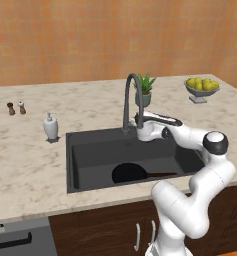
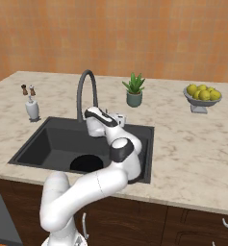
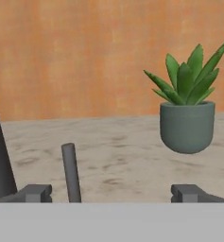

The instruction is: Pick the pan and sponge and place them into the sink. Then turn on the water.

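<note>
speckled marble counter holds matte dark sink (image 1: 90, 137); round black pan (image 1: 129, 173) inside; gripper (image 3: 112, 193) spread wide.

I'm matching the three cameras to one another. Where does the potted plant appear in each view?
Left base view: potted plant upper centre-right, just behind the faucet arch.
Right base view: upper centre, on the counter right of the faucet.
Hand view: right side, standing on the counter beyond the open pincer.
Shared landmark: the faucet; in the hand view its dark column runs up the left edge.
</note>
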